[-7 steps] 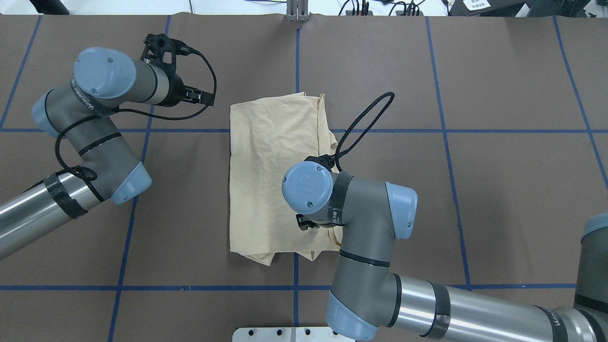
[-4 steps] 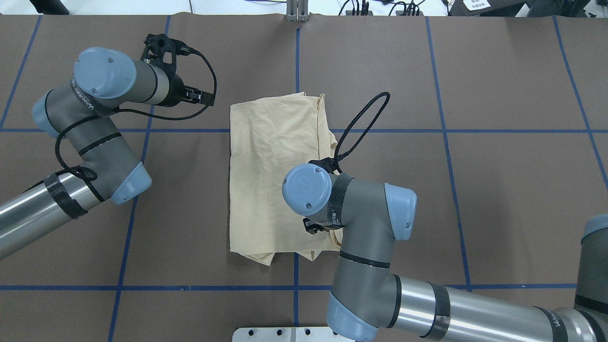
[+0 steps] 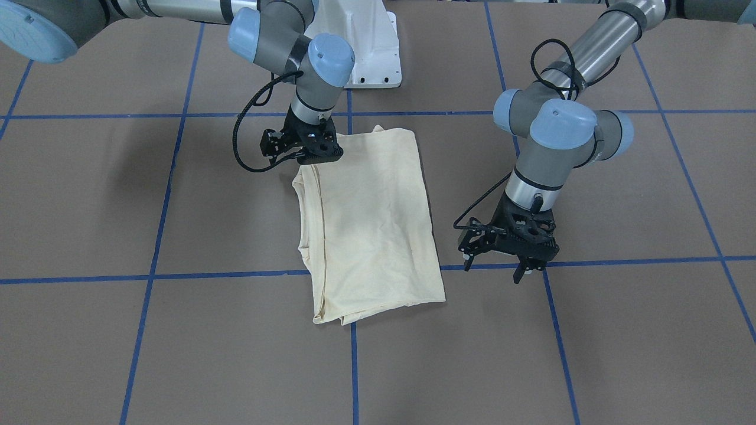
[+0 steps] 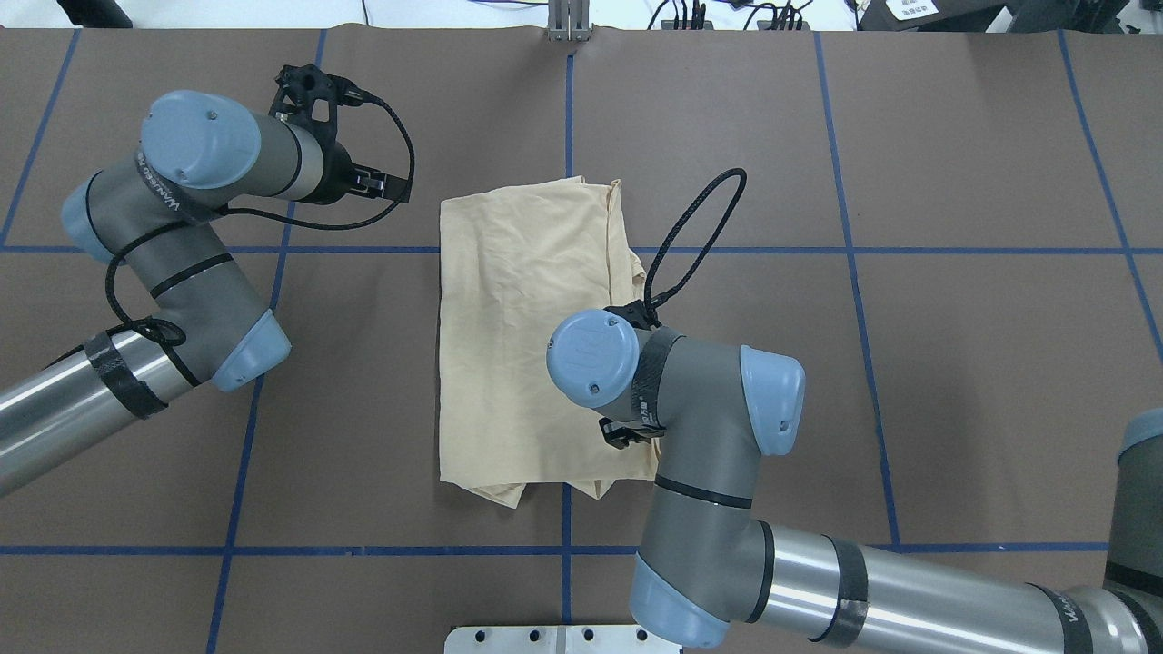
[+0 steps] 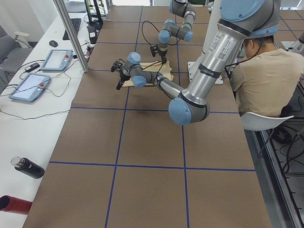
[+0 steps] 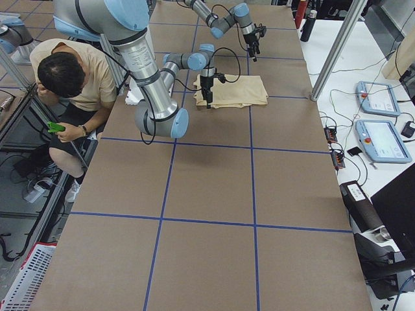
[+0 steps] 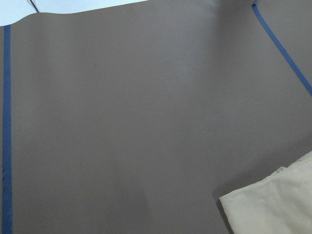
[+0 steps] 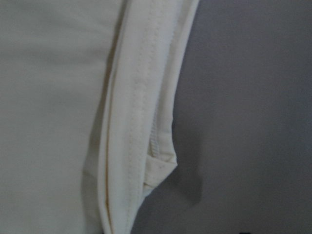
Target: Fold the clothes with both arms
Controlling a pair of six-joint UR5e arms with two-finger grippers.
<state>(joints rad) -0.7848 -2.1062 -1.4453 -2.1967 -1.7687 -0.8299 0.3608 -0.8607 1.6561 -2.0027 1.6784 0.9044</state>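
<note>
The clothes (image 4: pixel 518 318) are one pale cream shirt, folded into a tall rectangle and lying flat mid-table (image 3: pixel 372 224). No print or collar shows. My right gripper (image 3: pixel 319 158) hangs low over the shirt's corner nearest the robot base, open, with no cloth lifted. From overhead only a black tip of the right gripper (image 4: pixel 622 431) peeks out under the wrist. The right wrist view looks straight down on the shirt's stitched, layered edge (image 8: pixel 141 122). My left gripper (image 3: pixel 530 271) hovers open above bare table, apart from the shirt, and one shirt corner (image 7: pixel 278 204) shows in its wrist view.
Blue tape lines (image 4: pixel 568 127) divide the brown table cover. The white pedestal base (image 3: pixel 366 47) stands at the robot's side. A seated person (image 6: pixel 71 78) is beside the table. Teach pendants (image 6: pixel 379 116) and two bottles (image 5: pixel 28 167) lie on the white side table.
My right wrist has slid a little to the right over the shirt's edge. The shirt and the left arm have not moved.
</note>
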